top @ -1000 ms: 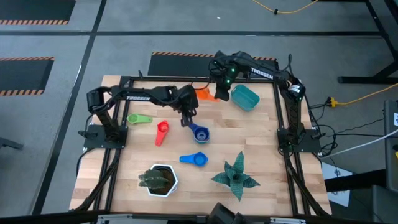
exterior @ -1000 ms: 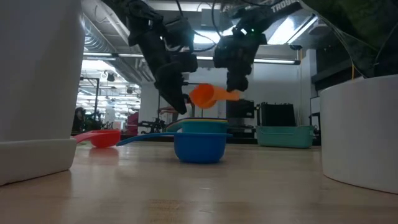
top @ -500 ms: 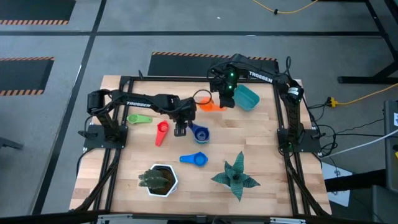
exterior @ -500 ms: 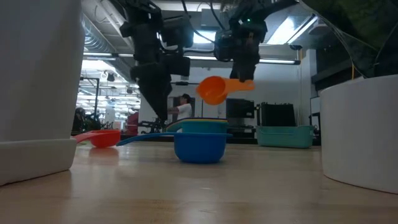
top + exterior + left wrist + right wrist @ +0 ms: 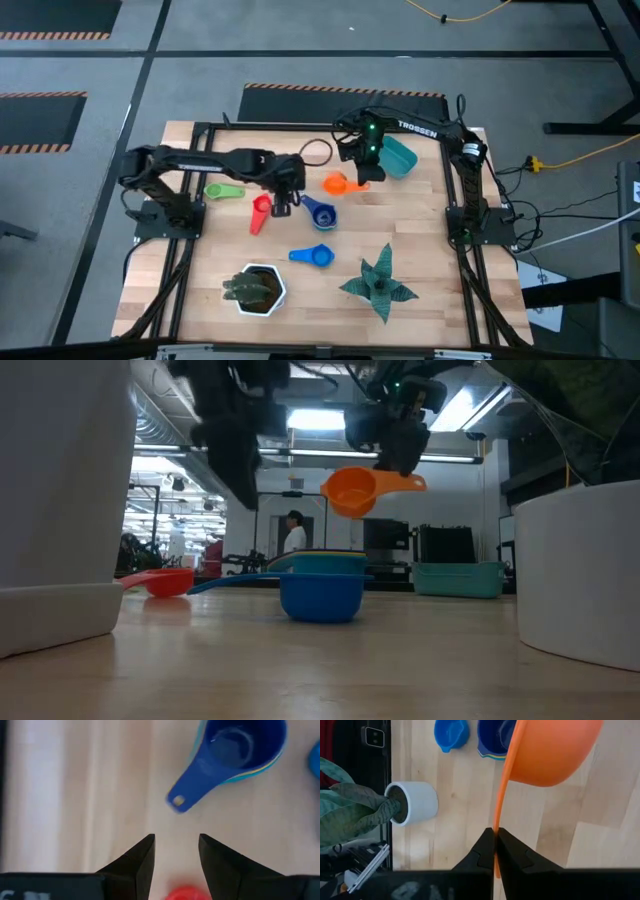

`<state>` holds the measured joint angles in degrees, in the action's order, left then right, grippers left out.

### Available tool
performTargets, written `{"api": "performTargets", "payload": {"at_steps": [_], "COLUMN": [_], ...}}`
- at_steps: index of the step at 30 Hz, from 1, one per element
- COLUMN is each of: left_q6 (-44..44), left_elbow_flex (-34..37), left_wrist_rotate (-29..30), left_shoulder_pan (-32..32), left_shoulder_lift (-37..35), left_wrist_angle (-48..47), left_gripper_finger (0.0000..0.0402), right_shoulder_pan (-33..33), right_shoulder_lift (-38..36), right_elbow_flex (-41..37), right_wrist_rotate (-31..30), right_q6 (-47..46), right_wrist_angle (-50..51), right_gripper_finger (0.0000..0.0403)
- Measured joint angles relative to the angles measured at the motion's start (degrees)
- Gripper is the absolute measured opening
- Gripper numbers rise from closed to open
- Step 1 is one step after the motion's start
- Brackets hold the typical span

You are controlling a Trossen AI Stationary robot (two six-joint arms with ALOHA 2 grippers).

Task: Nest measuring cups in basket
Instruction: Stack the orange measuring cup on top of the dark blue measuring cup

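The right end effector (image 5: 361, 178) is pressed together on the flat handle of the orange plastic measuring cup (image 5: 336, 184) and holds it in the air above the wooden slat table (image 5: 420, 240), bowl tipped on its side, just beside the teal plastic rounded-rectangular basket (image 5: 396, 157). In the right wrist view the handle of this cup (image 5: 550, 750) is pinched edge-on between the two dark fingers (image 5: 485, 852). The left end effector (image 5: 283, 203) is partly spread and holds nothing; it hangs over the table between the red plastic measuring cup (image 5: 260, 212) and the dark blue plastic measuring cup (image 5: 320, 213). The dark blue cup (image 5: 230, 755) sits nested on other cups, of which only yellow and light blue rims show. A light blue plastic measuring cup (image 5: 314, 256) and a green plastic measuring cup (image 5: 224, 190) lie apart on the table. The basket (image 5: 458, 578) stands at the far right corner of the table.
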<state>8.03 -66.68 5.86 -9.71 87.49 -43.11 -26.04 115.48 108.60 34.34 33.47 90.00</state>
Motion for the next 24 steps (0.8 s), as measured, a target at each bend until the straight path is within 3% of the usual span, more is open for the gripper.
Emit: {"api": "performTargets", "payload": {"at_steps": [9,17,24], "left_q6": [-2.0,-4.9,-4.9], "left_elbow_flex": [0.0,0.1,0.1], "left_wrist_rotate": [12.0,12.3,11.7], "left_shoulder_pan": [-0.5,-0.3,-0.3], "left_shoulder_lift": [-9.4,-11.1,-10.6], "left_wrist_angle": [-3.9,-6.5,-6.4], "left_gripper_finger": [0.0146,0.0146,0.0146], "right_shoulder_pan": [3.3,5.8,7.0], "right_shoulder_lift": [-0.1,-0.3,-0.3], "right_elbow_flex": [0.0,-0.8,-9.5], "right_wrist_rotate": [10.4,20.6,27.7], "right_q6": [4.5,12.1,18.8], "right_wrist_angle": [0.0,0.0,0.1], "right_gripper_finger": [0.0013,0.0013,0.0013]}}
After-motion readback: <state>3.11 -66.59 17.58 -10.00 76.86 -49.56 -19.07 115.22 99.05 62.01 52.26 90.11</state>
